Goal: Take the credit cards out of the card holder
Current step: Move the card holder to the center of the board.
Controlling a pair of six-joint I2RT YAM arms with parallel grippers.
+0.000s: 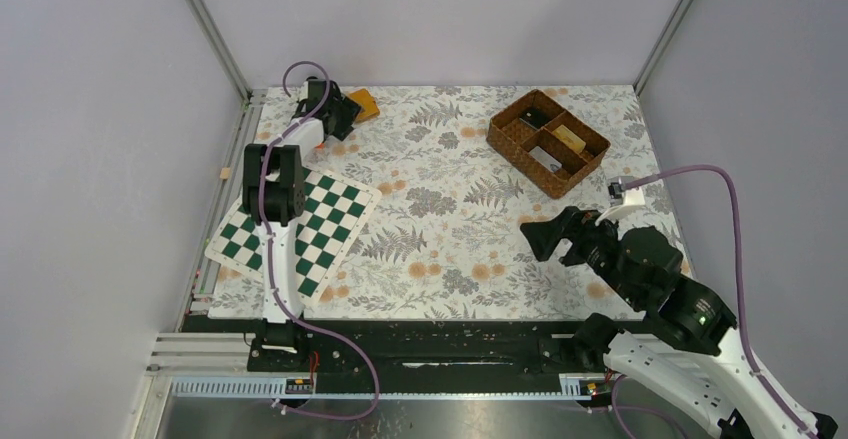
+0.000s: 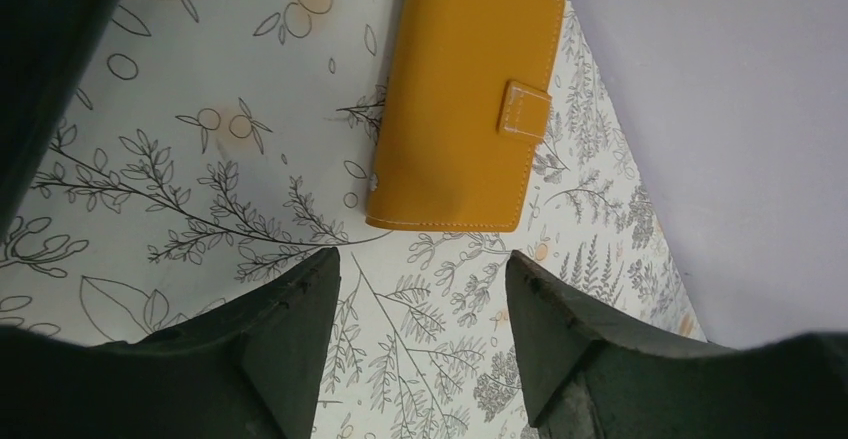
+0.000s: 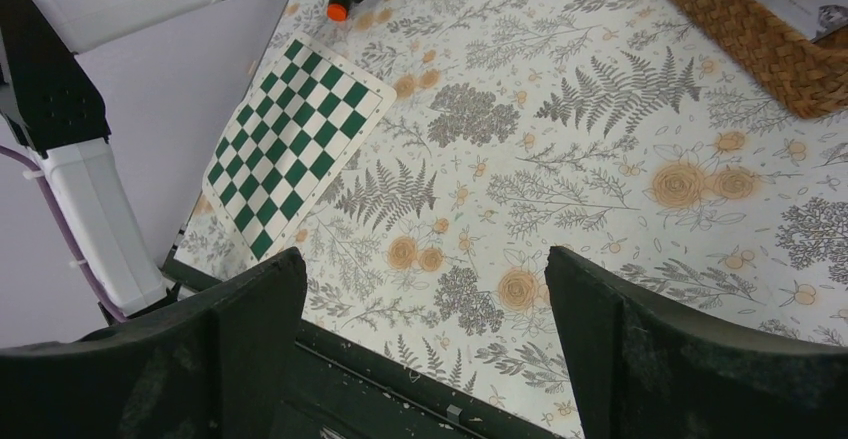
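Note:
The card holder (image 2: 463, 99) is an orange-tan wallet lying folded shut on the floral cloth, its snap tab fastened. In the top view it (image 1: 364, 105) sits at the far left corner by the back wall. My left gripper (image 2: 422, 274) is open and empty, a short way from the holder's near edge; in the top view it (image 1: 347, 111) is right beside the holder. My right gripper (image 3: 425, 269) is open and empty, held above the cloth at the right front (image 1: 535, 238). No credit cards show beside the holder.
A green-and-white chequered board (image 1: 297, 229) lies at the left under the left arm. A brown wicker compartment basket (image 1: 548, 142) with small items stands at the back right; its corner shows in the right wrist view (image 3: 740, 29). Walls close in the back and sides.

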